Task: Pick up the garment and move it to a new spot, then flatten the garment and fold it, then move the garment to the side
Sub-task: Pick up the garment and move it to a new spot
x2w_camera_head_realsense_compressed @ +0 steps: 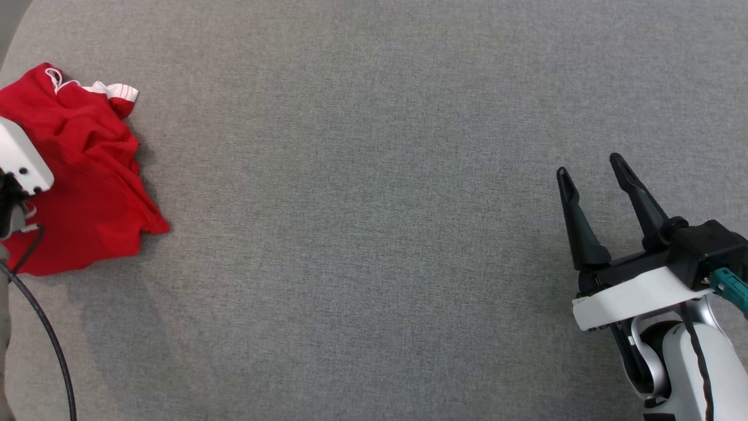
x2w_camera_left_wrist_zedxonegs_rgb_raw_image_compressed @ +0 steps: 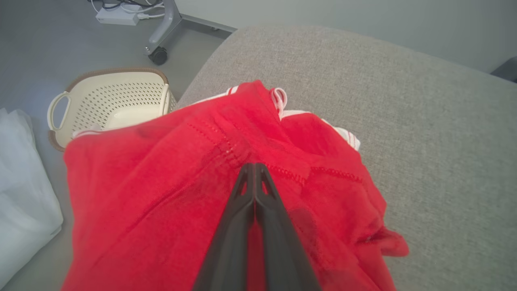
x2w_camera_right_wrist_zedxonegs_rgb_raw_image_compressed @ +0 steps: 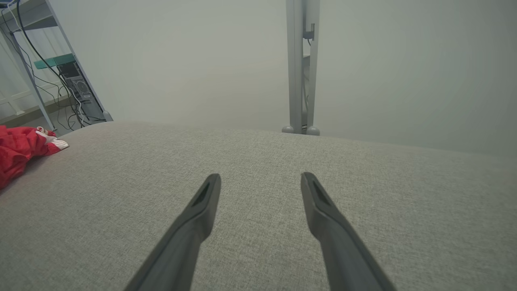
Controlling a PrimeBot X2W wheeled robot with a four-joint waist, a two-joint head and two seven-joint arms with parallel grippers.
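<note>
The garment [x2w_camera_head_realsense_compressed: 87,175], red with white trim, is seen crumpled at nine o'clock in the head view, at the rounded left edge of the table [x2w_camera_head_realsense_compressed: 374,234]. The left end effector [x2w_camera_left_wrist_zedxonegs_rgb_raw_image_compressed: 253,166] is shut and empty over a stitched fold of it, judged to be there for lifting it to a new spot. At four o'clock the right end effector [x2w_camera_head_realsense_compressed: 589,164] is held wide and empty above the table, well apart from the garment, probably kept ready for flattening. The table is covered in grey woven fabric. Beyond its edge, at ten o'clock in the left wrist view, a perforated cream basket [x2w_camera_left_wrist_zedxonegs_rgb_raw_image_compressed: 117,97] is set on the floor [x2w_camera_left_wrist_zedxonegs_rgb_raw_image_compressed: 36,52]. A metal post [x2w_camera_right_wrist_zedxonegs_rgb_raw_image_compressed: 301,64] is seen at twelve o'clock in the right wrist view.
</note>
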